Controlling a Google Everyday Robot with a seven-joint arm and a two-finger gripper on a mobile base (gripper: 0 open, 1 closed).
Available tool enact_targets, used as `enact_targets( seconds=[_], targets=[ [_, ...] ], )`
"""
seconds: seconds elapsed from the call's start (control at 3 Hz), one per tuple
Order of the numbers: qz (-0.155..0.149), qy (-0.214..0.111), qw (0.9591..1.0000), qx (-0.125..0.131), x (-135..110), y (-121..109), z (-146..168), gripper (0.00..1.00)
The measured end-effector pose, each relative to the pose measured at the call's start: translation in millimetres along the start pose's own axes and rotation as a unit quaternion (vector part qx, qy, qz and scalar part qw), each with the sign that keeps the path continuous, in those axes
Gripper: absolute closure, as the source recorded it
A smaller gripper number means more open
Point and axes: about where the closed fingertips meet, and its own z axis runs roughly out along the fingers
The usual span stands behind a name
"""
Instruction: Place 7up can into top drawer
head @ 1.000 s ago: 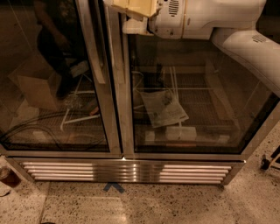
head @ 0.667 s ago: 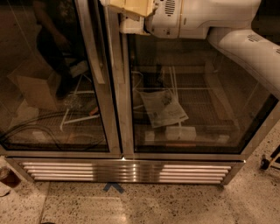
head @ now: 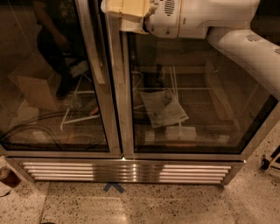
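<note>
My white arm (head: 227, 30) reaches in from the upper right along the top edge of the camera view. Its gripper (head: 124, 11) is the cream-coloured end at the top centre, in front of the middle post of a glass-door cabinet. The 7up can is out of view. The top drawer is out of view as well.
A glass-door cabinet (head: 118, 109) with two doors fills the view, a long handle (head: 94, 48) on the left door. Papers (head: 164, 107) and wire racks lie behind the glass. A steel grille (head: 127, 171) runs along its base. Blue tape (head: 113, 187) marks the speckled floor.
The arm and gripper have shifted slightly to the left along the top of the view. Nothing else has moved.
</note>
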Motion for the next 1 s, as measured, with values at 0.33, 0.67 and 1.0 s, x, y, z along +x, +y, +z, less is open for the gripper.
enact_targets(
  seconds=[0.33,0.67,1.0],
  targets=[
    [0.0,-0.002,1.0,0.004,0.8,0.4,4.7,0.48],
    [0.0,-0.006,1.0,0.007,1.9,2.4,9.3,0.45],
    [0.0,-0.007,0.9999,0.008,3.4,4.3,8.2,0.45]
  ],
)
